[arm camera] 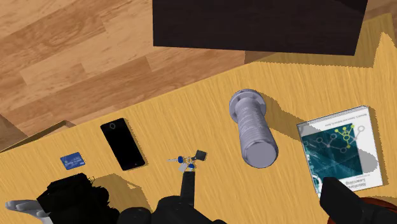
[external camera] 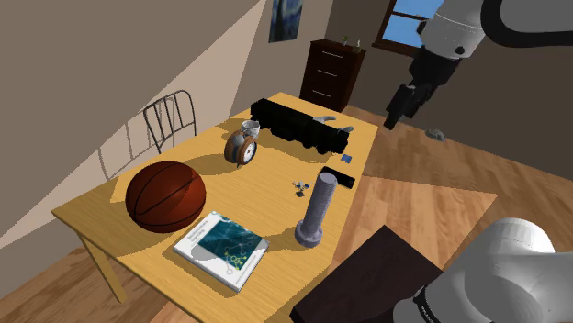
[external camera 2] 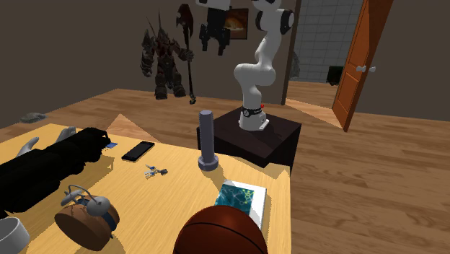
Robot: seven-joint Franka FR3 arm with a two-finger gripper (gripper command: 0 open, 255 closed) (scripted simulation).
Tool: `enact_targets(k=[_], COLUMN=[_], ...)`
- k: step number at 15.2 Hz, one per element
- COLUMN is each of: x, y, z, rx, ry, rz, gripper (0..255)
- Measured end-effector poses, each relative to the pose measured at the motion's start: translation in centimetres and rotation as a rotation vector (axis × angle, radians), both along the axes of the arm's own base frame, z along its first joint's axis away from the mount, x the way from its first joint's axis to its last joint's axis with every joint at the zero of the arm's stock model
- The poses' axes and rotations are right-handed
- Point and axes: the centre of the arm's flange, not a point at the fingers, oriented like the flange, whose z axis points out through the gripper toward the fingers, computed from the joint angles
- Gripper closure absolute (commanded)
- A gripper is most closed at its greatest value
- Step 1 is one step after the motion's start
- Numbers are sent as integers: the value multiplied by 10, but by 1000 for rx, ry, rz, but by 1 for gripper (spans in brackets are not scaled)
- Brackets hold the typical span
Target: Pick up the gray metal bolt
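The gray bolt (external camera: 319, 206) stands upright on its flat head near the table's edge by the stand, its long threaded shaft pointing up; it also shows as a gray post (external camera 2: 207, 141) between the phone and the book. From above, the bolt (arm camera: 253, 127) lies just ahead of the fingers. My black gripper (external camera: 397, 117) hangs high above the table, well clear of the bolt, and is seen up by the wall in the second exterior view (external camera 2: 212, 45). In the wrist view the gripper (arm camera: 259, 184) is open, with nothing between its fingers.
On the wooden table (external camera: 101, 202) lie a basketball (external camera: 165, 195), a book (external camera: 223, 248), an alarm clock (external camera: 241, 147), a long black case (external camera: 298, 124), a phone (arm camera: 122, 144), keys (arm camera: 188, 160) and a blue card (arm camera: 72, 161). The dark stand (arm camera: 254, 25) borders the table by the bolt. A chair (external camera: 170, 117) stands behind.
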Motion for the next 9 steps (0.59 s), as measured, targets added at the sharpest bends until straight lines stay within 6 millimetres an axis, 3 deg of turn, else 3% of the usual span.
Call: enact_targets(k=[3,9], x=[9,47], y=[0,4], z=[-13,-82], rx=[7,39], ry=[9,50], rz=[9,52], gripper=[0,0])
